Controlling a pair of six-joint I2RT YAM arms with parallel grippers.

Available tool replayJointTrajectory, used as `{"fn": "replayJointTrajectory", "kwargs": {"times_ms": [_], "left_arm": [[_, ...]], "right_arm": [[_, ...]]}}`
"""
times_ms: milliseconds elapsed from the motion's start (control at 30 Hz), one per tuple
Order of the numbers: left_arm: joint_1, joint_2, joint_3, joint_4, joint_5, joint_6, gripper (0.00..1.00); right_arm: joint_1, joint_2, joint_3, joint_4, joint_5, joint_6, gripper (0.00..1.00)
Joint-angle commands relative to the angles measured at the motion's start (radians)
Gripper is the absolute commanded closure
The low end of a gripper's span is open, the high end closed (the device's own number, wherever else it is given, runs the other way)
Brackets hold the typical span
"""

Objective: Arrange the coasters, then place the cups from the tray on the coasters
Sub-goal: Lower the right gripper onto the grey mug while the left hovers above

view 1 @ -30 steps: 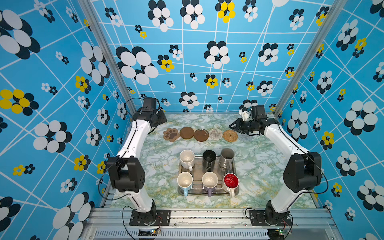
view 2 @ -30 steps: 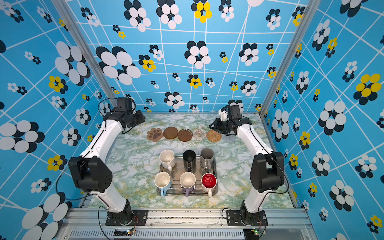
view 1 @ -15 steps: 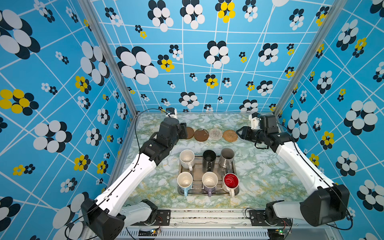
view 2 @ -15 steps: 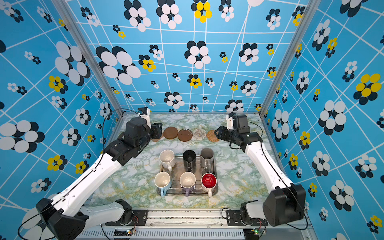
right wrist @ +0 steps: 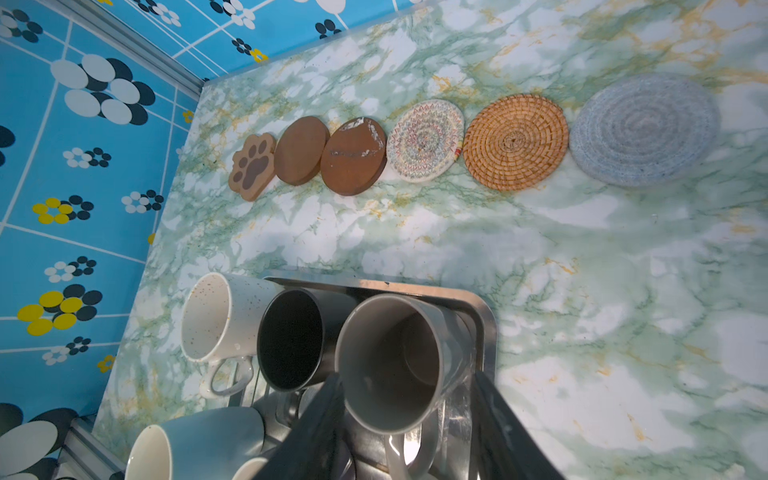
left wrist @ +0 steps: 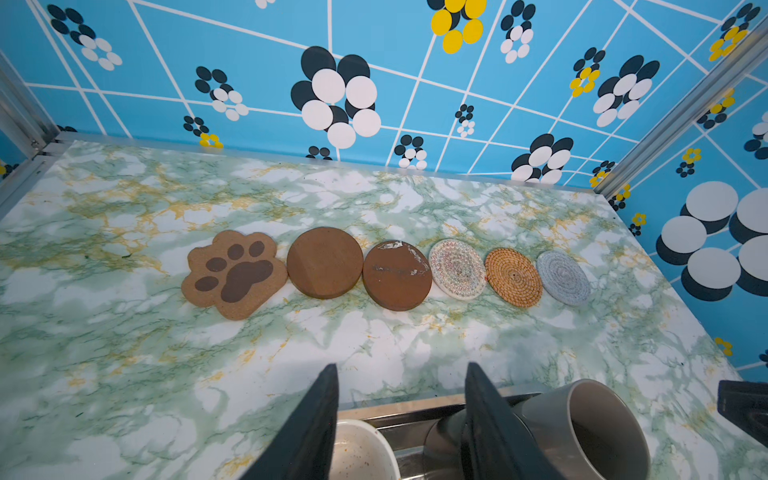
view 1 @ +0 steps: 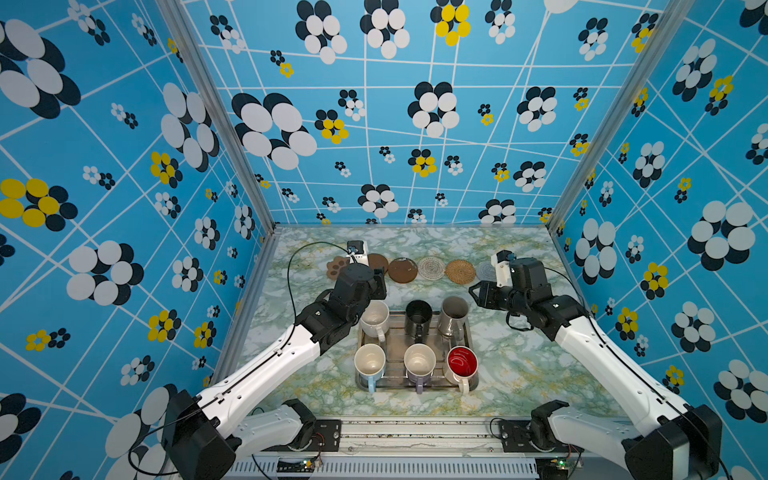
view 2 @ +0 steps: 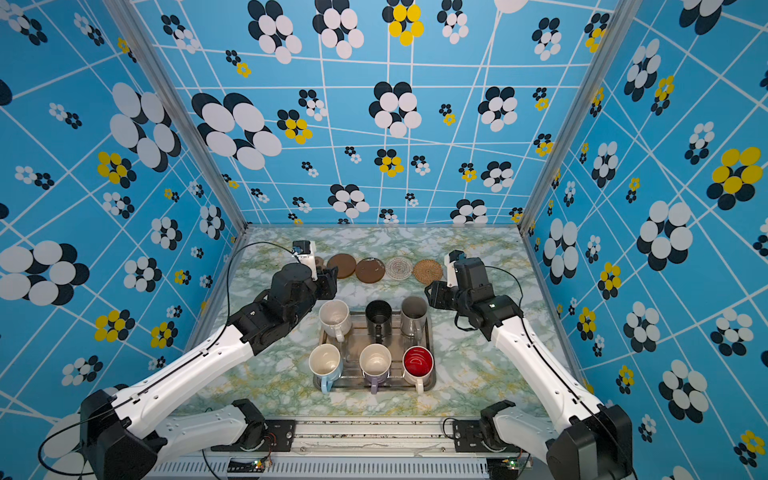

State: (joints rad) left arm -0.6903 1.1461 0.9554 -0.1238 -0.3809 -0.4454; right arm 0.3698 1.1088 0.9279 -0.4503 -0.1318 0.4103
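Note:
Six coasters lie in a row at the back: brown paw [left wrist: 235,274], two brown discs [left wrist: 325,262] [left wrist: 397,276], white crochet [left wrist: 457,269], tan rattan [left wrist: 514,277], pale grey [left wrist: 563,277]. The silver tray [view 1: 415,388] holds six cups: white speckled [view 1: 375,319], black [view 1: 418,316], grey-beige [view 1: 454,315], light blue [view 1: 369,363], lilac [view 1: 419,363], red-inside [view 1: 462,363]. My left gripper [left wrist: 401,374] hangs open and empty over the tray's back edge by the speckled cup. My right gripper [right wrist: 409,382] is open, its fingers above and to the right of the grey-beige cup [right wrist: 390,361], which stands on the tray.
Blue flowered walls close the marble table [view 1: 519,365] on three sides. The cups stand close together in two rows of three, handles toward the front. Bare marble lies between the coaster row and the tray, and on both sides of the tray.
Both arms have swung from the back of the table toward the tray. The right gripper left the row's right end, where the grey coaster now shows, and its jaws widened.

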Motion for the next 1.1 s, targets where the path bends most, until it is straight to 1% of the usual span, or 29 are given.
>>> {"fn": "replayJointTrajectory", "kwargs": {"times_ms": [0,300,433,767,1067], "left_arm": [[-0.012,0.009,-0.012,0.096,0.010,0.003,0.50],[-0.026,0.061,0.009,0.115,-0.012,0.024,0.50],[-0.026,0.066,0.012,0.097,-0.025,0.027,0.49],[-0.025,0.052,0.008,0.081,-0.029,0.030,0.49],[-0.026,0.042,-0.002,0.081,-0.035,0.029,0.49]], "right_arm": [[0.034,-0.056,-0.030,-0.017,0.032,-0.019,0.49],[0.100,-0.087,-0.036,-0.133,0.018,-0.066,0.48],[0.120,-0.084,-0.059,-0.158,0.011,-0.062,0.48],[0.184,-0.077,-0.103,-0.157,0.024,-0.021,0.48],[0.210,-0.024,-0.117,-0.132,0.037,0.002,0.49]]}}
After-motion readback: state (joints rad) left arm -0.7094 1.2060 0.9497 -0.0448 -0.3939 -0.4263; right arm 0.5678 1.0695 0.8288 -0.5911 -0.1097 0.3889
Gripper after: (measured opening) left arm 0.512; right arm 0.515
